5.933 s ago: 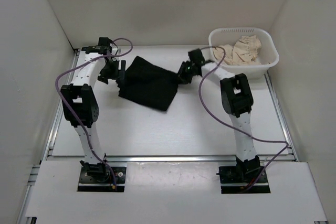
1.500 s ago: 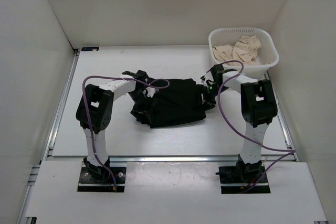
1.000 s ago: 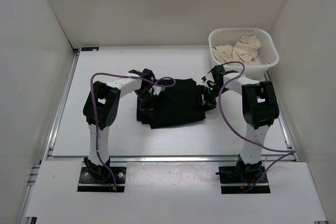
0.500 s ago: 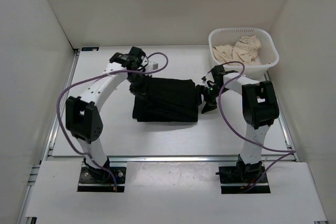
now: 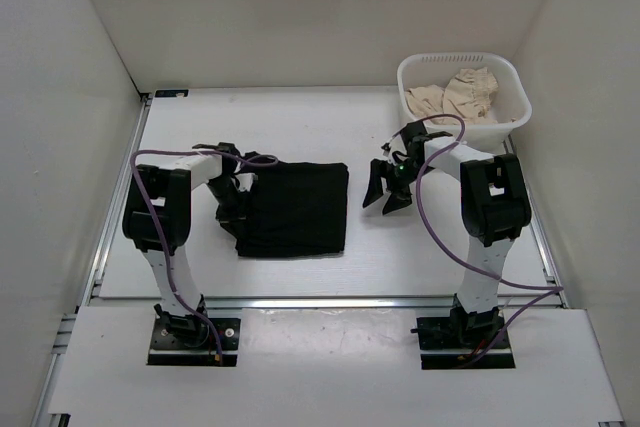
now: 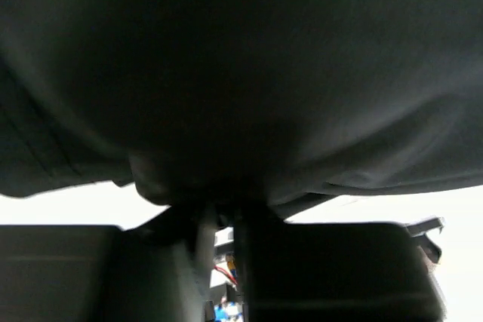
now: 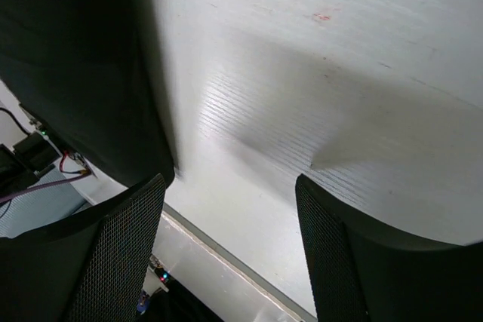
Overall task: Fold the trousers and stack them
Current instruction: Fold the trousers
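Trousers (image 5: 300, 209) are seen folded into a neat rectangle on the tabletop (image 5: 300, 127) — folding is judged nearly done. The left claw (image 5: 232, 210) is clamped on their left edge; the right claw (image 5: 385, 197) is spread wide, empty, just beside them — stacking is left.

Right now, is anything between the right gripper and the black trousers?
Nothing visible. The right gripper hangs open beside the right edge of the trousers, with only bare table between them. The basket sits farther back, out of the path.
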Robot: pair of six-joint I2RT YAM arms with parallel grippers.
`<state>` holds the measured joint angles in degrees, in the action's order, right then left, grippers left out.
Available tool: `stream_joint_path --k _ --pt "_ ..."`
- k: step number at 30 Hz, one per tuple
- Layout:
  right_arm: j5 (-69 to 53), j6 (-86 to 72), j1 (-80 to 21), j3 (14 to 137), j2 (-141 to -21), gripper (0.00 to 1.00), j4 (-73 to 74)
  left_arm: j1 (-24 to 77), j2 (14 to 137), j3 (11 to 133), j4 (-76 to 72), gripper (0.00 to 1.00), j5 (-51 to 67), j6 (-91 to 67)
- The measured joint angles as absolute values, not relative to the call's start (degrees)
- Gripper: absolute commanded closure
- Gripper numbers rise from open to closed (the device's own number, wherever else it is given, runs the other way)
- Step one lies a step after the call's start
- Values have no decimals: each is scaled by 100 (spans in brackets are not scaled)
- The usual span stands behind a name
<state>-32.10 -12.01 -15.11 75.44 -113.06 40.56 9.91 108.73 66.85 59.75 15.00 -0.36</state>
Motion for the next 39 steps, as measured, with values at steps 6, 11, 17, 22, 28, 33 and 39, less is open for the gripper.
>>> stream_joint_path --k 6,11,17,22,28,33,39 --pt "-3271 -1203 -1564 7548 -11306 25 4038 939 10630 6744 5697 27 1470 -14" --pt "-3312 -1398 -1599 7424 -11244 24 3798 829 10261 7111 5920 0 1468 -21" --pt "-3094 -2252 -2082 7107 -10997 22 2976 180 9688 7644 5900 0 1730 -23" --pt "-2694 -2987 -2768 7107 -11078 27 2333 -217 9992 7596 5522 0 1544 -23" --pt "-2331 -3673 -2735 7107 -11271 68 1903 -202 10853 7352 5336 0 1627 -25" --pt "-2178 -3833 -2567 7102 -11325 86 1804 -202 10698 7181 5360 0 1791 -23" --pt "-2248 -3391 -2003 7319 -11439 87 2145 -202 10195 6742 5496 0 2060 -25"
